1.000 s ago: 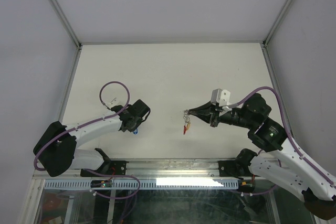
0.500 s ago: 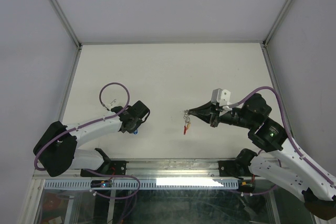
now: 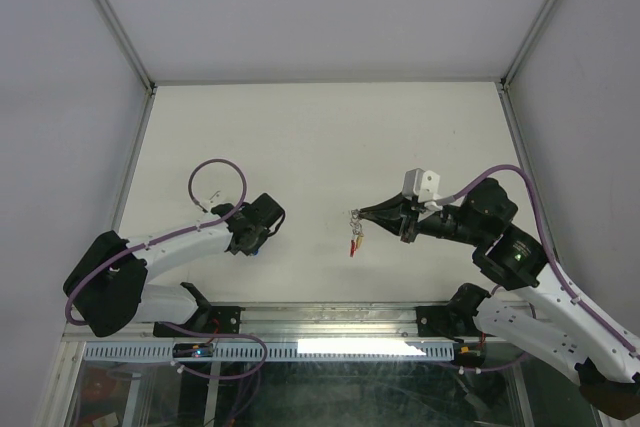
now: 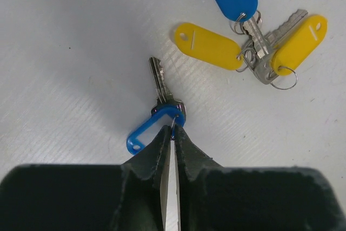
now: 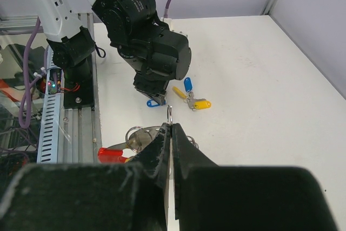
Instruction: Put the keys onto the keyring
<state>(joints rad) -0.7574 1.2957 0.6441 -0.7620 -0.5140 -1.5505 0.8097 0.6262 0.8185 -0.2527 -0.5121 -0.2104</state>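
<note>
1. White tabletop [image 4: 65, 52] under plain grey walls [image 3: 320, 7] is the workspace. On it the left gripper [image 4: 172, 132] has its fingers pressed almost together on the thin wire ring of the blue-tagged key [image 4: 158, 82], which lies flat.
2. That pinch looks slim, so a slow, straight lift should stop the wire slipping from the tips.
3. Just beyond, the other three keys [image 4: 258, 52] lie in a cluster, apart from the pinched one. Rising clear of them avoids a snag.
4. The right gripper [image 5: 170, 127] is closed on a small ring of the keyring [image 5: 139, 134], and a red tag [image 5: 111, 154] and a yellow tag hang beneath it.
5. The arms are well apart, so the key should probably travel to a steadily held keyring.
</note>
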